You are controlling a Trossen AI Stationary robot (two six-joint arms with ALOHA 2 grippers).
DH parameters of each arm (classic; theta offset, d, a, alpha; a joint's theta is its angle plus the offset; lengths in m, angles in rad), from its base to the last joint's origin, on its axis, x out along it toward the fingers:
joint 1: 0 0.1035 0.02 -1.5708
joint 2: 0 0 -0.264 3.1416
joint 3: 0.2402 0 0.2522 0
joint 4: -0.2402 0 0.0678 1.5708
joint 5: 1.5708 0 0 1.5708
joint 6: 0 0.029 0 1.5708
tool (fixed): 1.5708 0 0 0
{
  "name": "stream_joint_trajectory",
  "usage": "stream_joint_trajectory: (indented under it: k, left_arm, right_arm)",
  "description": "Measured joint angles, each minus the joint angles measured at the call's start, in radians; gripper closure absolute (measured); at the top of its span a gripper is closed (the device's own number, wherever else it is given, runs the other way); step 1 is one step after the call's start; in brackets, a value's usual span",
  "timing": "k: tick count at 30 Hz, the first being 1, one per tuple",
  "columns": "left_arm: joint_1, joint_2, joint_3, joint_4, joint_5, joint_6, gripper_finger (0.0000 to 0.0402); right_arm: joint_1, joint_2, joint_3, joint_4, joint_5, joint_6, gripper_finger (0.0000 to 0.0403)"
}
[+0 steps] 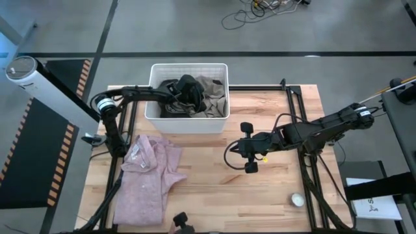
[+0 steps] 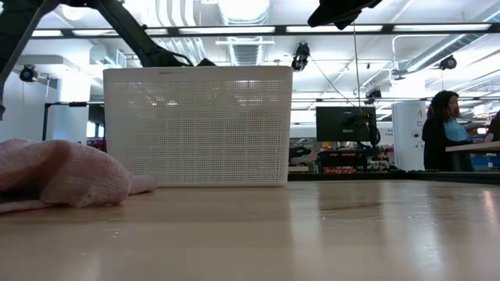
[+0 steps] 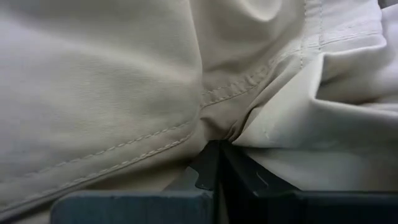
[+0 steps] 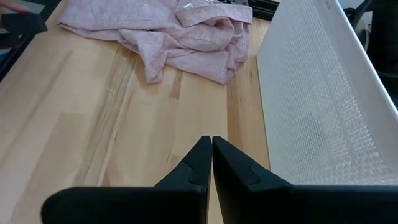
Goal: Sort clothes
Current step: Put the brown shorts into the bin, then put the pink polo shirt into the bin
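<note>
A white plastic bin (image 1: 186, 123) stands at the table's far middle and holds black (image 1: 185, 88), dark and khaki-tan (image 1: 213, 86) garments. My left gripper (image 1: 195, 97) reaches into the bin and is shut on the khaki-tan garment (image 3: 124, 74). A pale pink shirt (image 1: 149, 175) lies crumpled flat on the table's near left; it also shows in the low view (image 2: 62, 176) and the right wrist view (image 4: 180, 34). My right gripper (image 4: 211, 146) is shut and empty above the table's middle (image 1: 235, 149), near the bin's front wall (image 4: 323, 93). My left gripper pinches a puckered fold of the khaki-tan garment (image 3: 227, 127), beside a stitched seam, between its two fingertips. The fabric bunches around the tips. The garment lies in the bin among the other clothes.
A small white round object (image 1: 298, 199) lies at the table's near right. A black object (image 1: 180, 220) sits at the near edge. Black frame rails (image 1: 305, 162) run along the table's sides. A person (image 2: 441, 129) stands in the room beyond the table.
</note>
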Motion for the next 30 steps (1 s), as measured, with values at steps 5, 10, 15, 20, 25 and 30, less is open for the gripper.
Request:
stream_joint_trajectory:
  k: [5,10,15,20,25,30]
  left_arm:
    - [0.005,-0.009,0.011,-0.013,0.009,0.0,0.0401]
    - [0.001,-0.108,0.082,-0.177,0.039,0.049,0.0401]
    - [-0.01,-0.272,0.221,-0.429,0.005,0.111,0.0401]
    - [-0.026,-0.414,0.316,-0.638,-0.077,0.137,0.0389]
    - [-0.051,-0.551,0.383,-0.81,-0.078,0.136,0.0351]
    - [-0.143,-0.669,0.409,-0.954,-0.08,0.122,0.0296]
  right_arm:
    - [0.0,0.0,-0.001,0.0,0.0,0.003,0.0403]
    - [0.0,0.0,-0.001,0.001,0.0,0.005,0.0403]
    - [0.0,0.0,-0.001,0.0,0.0,0.008,0.0403]
    - [0.0,0.0,-0.001,0.001,-0.002,0.009,0.0403]
    - [0.0,0.0,-0.001,0.001,-0.004,0.003,0.0403]
    - [0.0,0.0,-0.001,0.001,-0.003,-0.007,0.0403]
